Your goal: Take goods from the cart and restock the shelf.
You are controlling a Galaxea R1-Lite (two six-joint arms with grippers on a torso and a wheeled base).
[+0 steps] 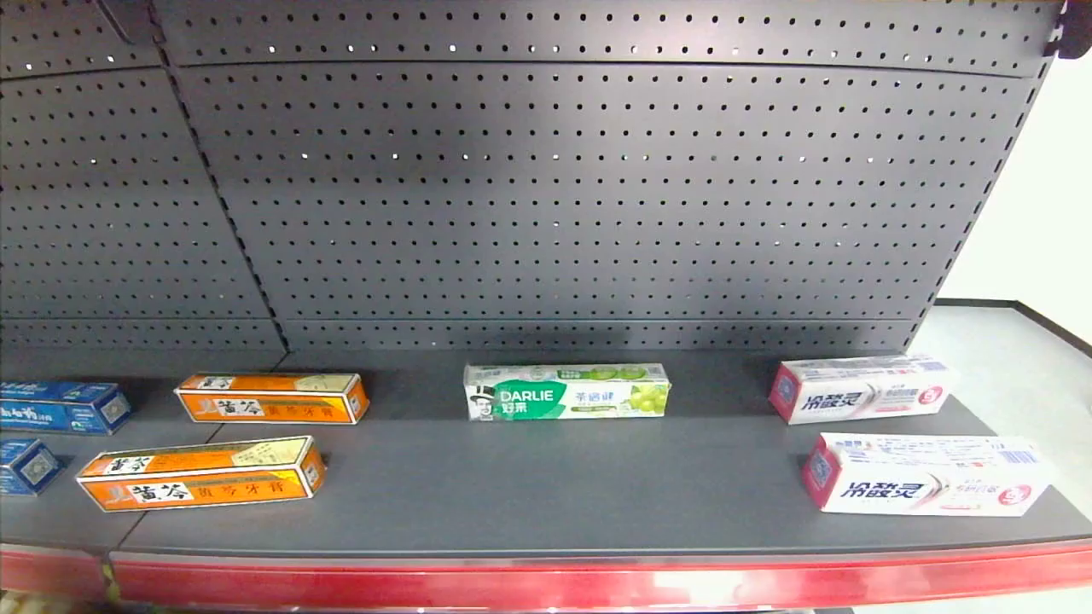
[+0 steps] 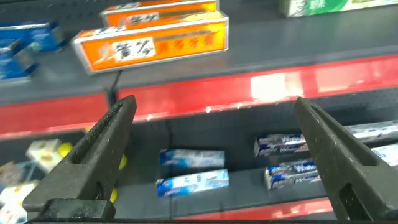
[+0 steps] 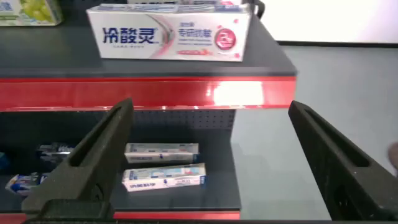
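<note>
Shelf (image 1: 512, 486) status, left to right. Far left: two blue boxes (image 1: 60, 408), one behind the other, the front one cut off by the view edge. Next, two orange boxes (image 1: 203, 472), also front and back, long printed face toward the aisle. That looks like facing by brand, two deep. Left gripper (image 2: 211, 162) sits out in front of the red edge strip (image 1: 546, 580), roughly opposite the front orange box and a bit below shelf level. Its jaws are spread wide with nothing between them. Lower-tier boxes (image 2: 191, 171) are visible between its fingers. Centre: a single green box (image 1: 566, 391) in the back row, with bare shelf in front of it. Every other brand has two, so my read is that's the slot to fill. Right: two white-and-pink boxes (image 1: 926, 475), same front and back layout, near the end of the shelf. Right gripper (image 3: 208, 158) hangs in front of the strip, below the front white-and-pink box, also fully open and empty. Wide jaws make sense as a pre-grasp for a box's narrow side. Both arms are empty, so I'd call this between placements: the next item has to come from the cart. Risk on placing: clipping the green box when setting one down in front of it.
</note>
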